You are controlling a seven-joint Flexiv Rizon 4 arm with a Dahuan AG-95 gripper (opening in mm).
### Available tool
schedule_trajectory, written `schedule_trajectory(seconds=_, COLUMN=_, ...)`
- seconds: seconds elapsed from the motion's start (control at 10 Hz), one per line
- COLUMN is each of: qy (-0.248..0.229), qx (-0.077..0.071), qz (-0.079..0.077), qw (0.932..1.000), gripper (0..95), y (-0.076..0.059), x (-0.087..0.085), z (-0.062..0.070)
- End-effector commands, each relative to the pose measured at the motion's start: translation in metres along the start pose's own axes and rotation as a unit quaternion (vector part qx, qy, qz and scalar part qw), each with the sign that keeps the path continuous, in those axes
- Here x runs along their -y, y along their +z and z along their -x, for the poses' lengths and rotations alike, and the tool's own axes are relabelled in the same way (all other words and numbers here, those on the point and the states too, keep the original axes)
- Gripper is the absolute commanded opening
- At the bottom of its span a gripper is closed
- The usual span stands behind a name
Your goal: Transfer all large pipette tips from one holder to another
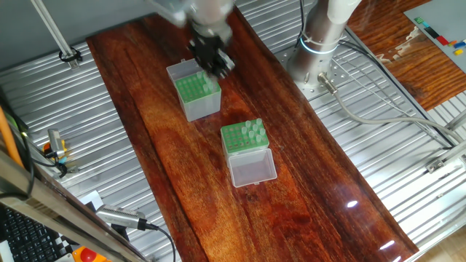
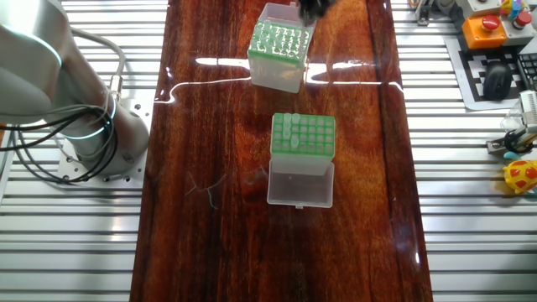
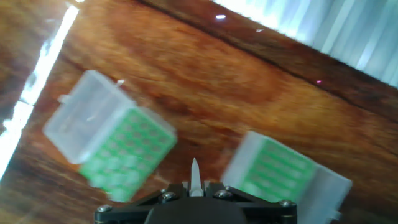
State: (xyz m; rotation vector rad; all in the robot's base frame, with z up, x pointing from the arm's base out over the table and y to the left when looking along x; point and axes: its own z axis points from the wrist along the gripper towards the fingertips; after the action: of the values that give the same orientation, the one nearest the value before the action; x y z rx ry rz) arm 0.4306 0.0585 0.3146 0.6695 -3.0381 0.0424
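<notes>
The clear-sided holder [image 1: 196, 93] [image 2: 279, 52] stands at the far end of the wooden board, its lid open behind it. My gripper [image 1: 212, 62] [image 2: 312, 10] hovers high above the board. It is shut on one large pipette tip [image 3: 195, 173], a pale cone that sticks out between the jaws [image 3: 196, 185]. The grey-sided holder [image 1: 244, 137] [image 2: 303, 136] sits mid-board with its whitish lid [image 2: 300, 184] folded toward the near end. Several tips [image 2: 289, 130] stand in one edge of its grid. The hand view is blurred, with a green-topped box [image 3: 124, 155] [image 3: 273, 169] on each side of the tip.
The wooden board [image 2: 210, 210] lies on a ribbed metal table. The robot base [image 1: 320, 36] [image 2: 75, 109] and its cables stand beside the board. An orange button box [image 2: 487, 25] and small toys [image 2: 522, 172] lie off the other side.
</notes>
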Motion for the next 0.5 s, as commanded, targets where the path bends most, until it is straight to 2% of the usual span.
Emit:
schedule_trajectory(seconds=0.1, qy=-0.028, qx=-0.005, qz=0.007, qw=0.9996, gripper=0.0, y=-0.0024, x=0.0193, z=-0.003)
schedule_trajectory(seconds=0.3, qy=0.013, qx=0.0, qz=0.005, qw=0.9999, gripper=0.0, y=-0.0024, x=0.0193, z=-0.003)
schedule_trajectory(seconds=0.5, qy=0.044, qx=-0.001, qz=0.002, qw=0.999, gripper=0.0, y=-0.0024, x=0.0193, z=-0.003)
